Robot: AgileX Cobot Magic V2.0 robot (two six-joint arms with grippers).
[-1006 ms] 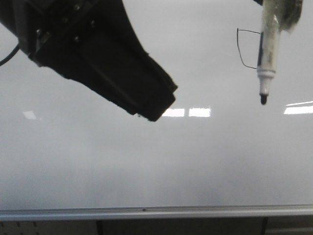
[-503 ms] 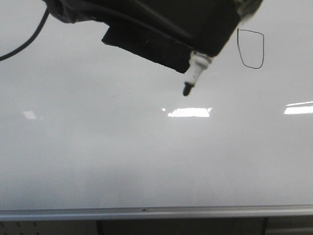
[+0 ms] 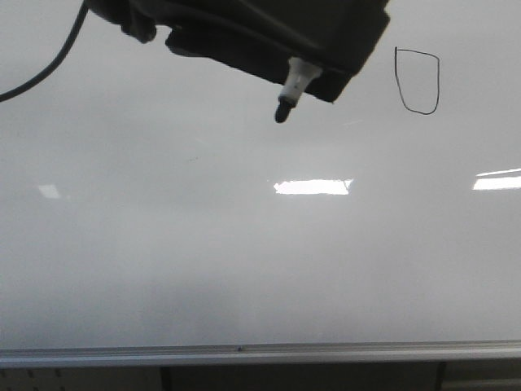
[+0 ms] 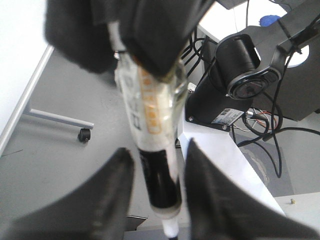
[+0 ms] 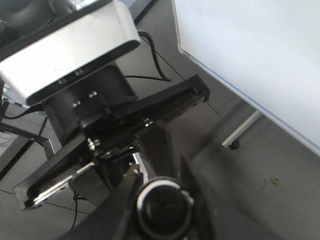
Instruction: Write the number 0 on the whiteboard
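The whiteboard (image 3: 244,269) fills the front view, with its silver rail (image 3: 244,353) along the bottom. The number 0 (image 3: 438,81), a thin black boxy loop, sits at the upper right. A dark gripper mass (image 3: 269,32) hangs at the top centre, with the marker tip (image 3: 284,104) poking out below it, left of the 0. In the left wrist view my left gripper (image 4: 157,150) is shut on the marker (image 4: 150,115), tip pointing outward. My right gripper (image 5: 161,172) is shut on a round black cap (image 5: 165,207) seen end-on.
Bright glare patches (image 3: 313,186) (image 3: 496,182) lie on the board. A black cable (image 3: 49,69) hangs at the upper left. The board's corner (image 5: 250,50) shows in the right wrist view. A wheeled stand foot (image 4: 85,134) and an arm base (image 4: 240,80) stand on the floor.
The marker tip has moved left and up, from beside the 0 to the top centre. The dark gripper mass has risen to the top edge. The whole 0 now shows.
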